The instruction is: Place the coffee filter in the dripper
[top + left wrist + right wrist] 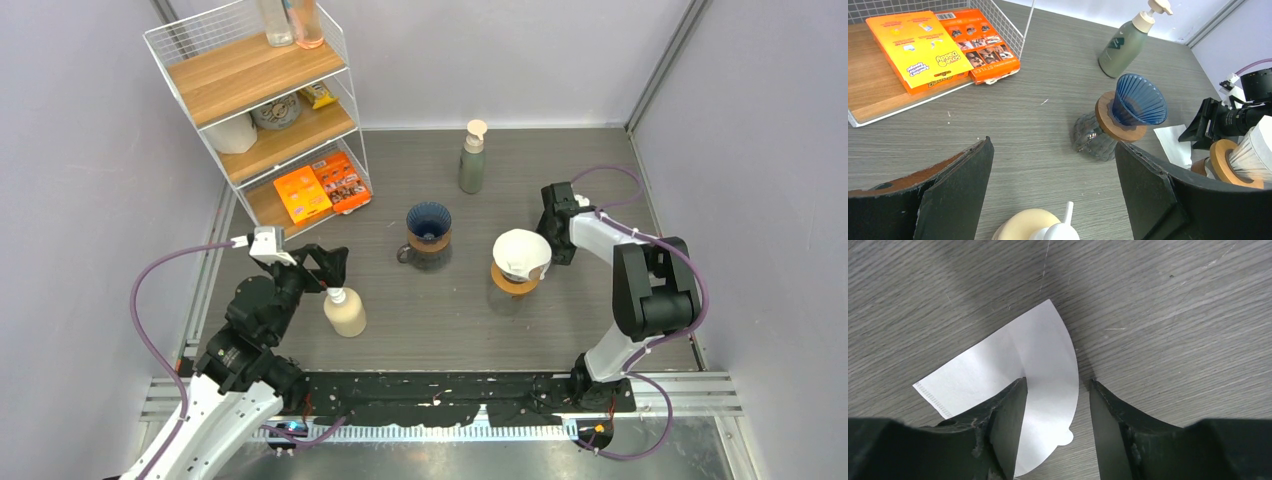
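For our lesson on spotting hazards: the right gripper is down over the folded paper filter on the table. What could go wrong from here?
1. The paper filter lies flat on the table, with the right gripper straddling its curved edge. The fingers may slide over it or crumple it rather than pinch it.
2. The dripper already holding a filter stands close beside that gripper. A swing toward the empty blue dripper might knock it.
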